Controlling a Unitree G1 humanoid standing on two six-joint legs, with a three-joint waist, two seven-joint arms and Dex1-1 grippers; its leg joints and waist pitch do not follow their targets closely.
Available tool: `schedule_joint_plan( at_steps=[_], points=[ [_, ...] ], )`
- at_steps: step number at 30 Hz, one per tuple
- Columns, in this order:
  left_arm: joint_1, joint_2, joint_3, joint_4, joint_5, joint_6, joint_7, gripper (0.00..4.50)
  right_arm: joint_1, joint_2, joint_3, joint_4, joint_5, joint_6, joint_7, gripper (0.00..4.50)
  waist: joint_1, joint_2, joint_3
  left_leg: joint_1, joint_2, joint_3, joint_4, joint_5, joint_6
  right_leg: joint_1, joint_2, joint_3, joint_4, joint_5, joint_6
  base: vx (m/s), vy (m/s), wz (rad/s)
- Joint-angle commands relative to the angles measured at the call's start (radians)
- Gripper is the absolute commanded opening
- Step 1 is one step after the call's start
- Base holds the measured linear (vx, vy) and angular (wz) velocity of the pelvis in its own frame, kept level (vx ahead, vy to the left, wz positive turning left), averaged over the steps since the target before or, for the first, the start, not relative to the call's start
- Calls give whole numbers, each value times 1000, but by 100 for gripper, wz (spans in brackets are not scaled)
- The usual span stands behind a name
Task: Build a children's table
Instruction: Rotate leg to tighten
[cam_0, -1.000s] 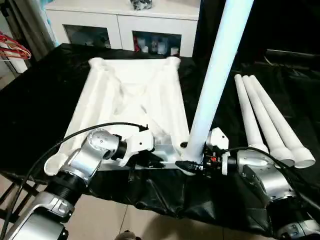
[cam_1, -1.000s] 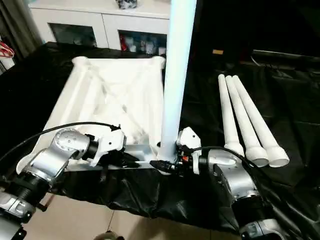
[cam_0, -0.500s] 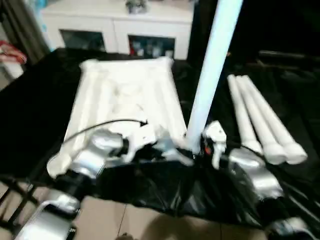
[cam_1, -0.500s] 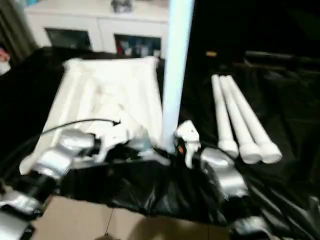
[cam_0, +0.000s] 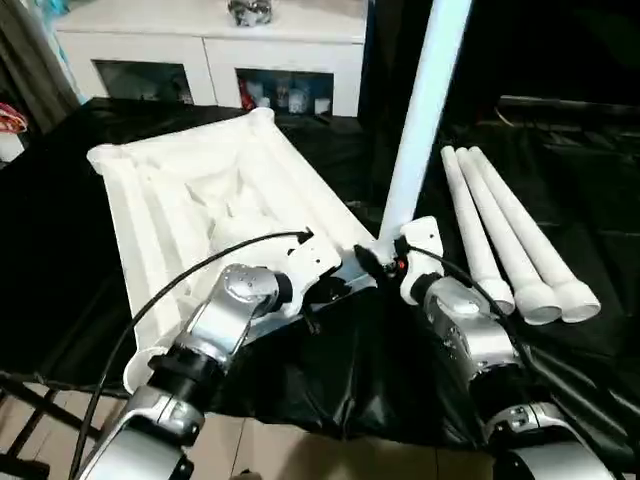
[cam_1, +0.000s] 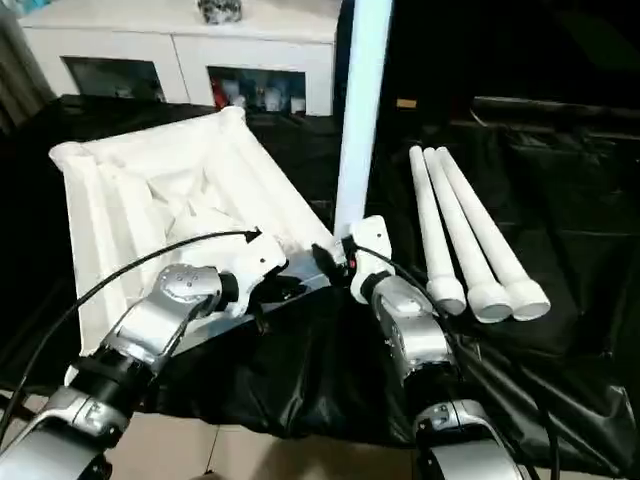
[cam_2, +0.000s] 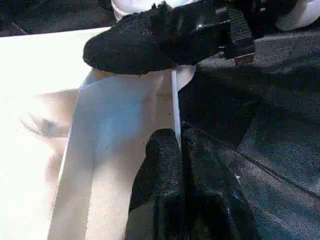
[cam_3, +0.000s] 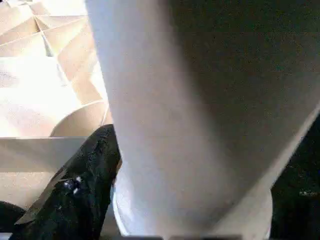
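Leftmost, the table top (cam_0: 190, 195) lies upside down on the black cloth (cam_0: 60, 230), ribbed underside showing, turned at an angle to the cloth's near edge. Behind it stands a white cabinet (cam_0: 210, 50) with glass doors. The left gripper (cam_0: 330, 290) reaches to the top's near right corner, and its fingers (cam_2: 172, 165) are pressed together on the thin rim of the top, as the left wrist view shows. Just beside it, at that same corner, one leg (cam_0: 420, 110) stands upright, its wide foot seated at the corner socket and its shaft rising out of the picture. The right gripper (cam_0: 385, 262) sits at the base of this leg. In the right wrist view one black finger (cam_3: 75, 195) lies against the leg's flared bottom; whether the gripper truly clasps the leg or merely rests at it, I cannot tell. Farther right, three more legs (cam_0: 510, 240) lie side by side on the cloth, touching one another, wide ends toward the robot, well apart from the table top.
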Motion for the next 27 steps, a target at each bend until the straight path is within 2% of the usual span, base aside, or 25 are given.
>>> schedule_joint_plan(
  at_steps=[1, 5, 7, 10, 13, 17, 19, 24, 27],
  points=[
    [10, -16, -80, -80, -31, -32, -90, 0, 9, 28, 61, 46, -9, 16, 85, 396, 4, -8, -54, -3, 39, -13, -67, -152, 45, 44, -86, 44, -68, -70, -231, 0, 0, 0],
    [26, 33, -88, -106, -43, -63, -166, 0, 32, -28, 91, -5, 13, -1, 248, 396, 4, -3, -52, -2, 43, -14, -70, -175, 46, 43, -86, 45, -70, -101, -230, 0, 0, 0],
    [28, 56, -90, -107, -45, -77, -197, 0, 47, -57, 106, -37, 27, 1, 334, 396, 3, -4, -52, -2, 44, -14, -70, -184, 48, 44, -85, 44, -70, -102, -231, 0, 0, 0],
    [24, 92, -89, -97, -50, -103, -246, 0, 77, -108, 131, -108, 63, 18, 487, 396, 11, -3, -51, 1, 44, -13, -70, -190, 57, 43, -83, 45, -72, -104, -231, 0, 0, 0],
    [16, 121, -87, -82, -56, -121, -284, 0, 98, -145, 144, -170, 100, 49, 598, 396, 26, -3, -52, 0, 48, -12, -68, -174, 63, 42, -84, 44, -68, -88, -231, 0, 0, 0],
    [4, 157, -84, -53, -60, -153, -348, 0, 125, -189, 175, -231, 119, 64, 715, 351, 36, -3, -53, 1, 47, -11, -67, -174, 57, 41, -84, 43, -67, -96, -235, 0, 0, 0],
    [-5, 172, -84, -34, -62, -170, -377, 0, 139, -205, 191, -266, 131, 83, 761, 338, 47, -1, -53, 4, 48, -11, -67, -179, 55, 39, -85, 44, -69, -111, -229, 0, 0, 0],
    [-22, 193, -84, 2, -62, -202, -411, 0, 161, -223, 209, -320, 146, 120, 810, 293, 54, 1, -54, 5, 50, -13, -69, -188, 42, 38, -86, 44, -69, -122, -224, 0, 0, 0],
    [-35, 204, -80, 33, -56, -221, -427, 0, 177, -231, 223, -350, 146, 142, 833, 284, 55, 2, -54, 4, 49, -13, -69, -186, 36, 38, -86, 44, -68, -107, -226, 0, 0, 0]
  ],
)
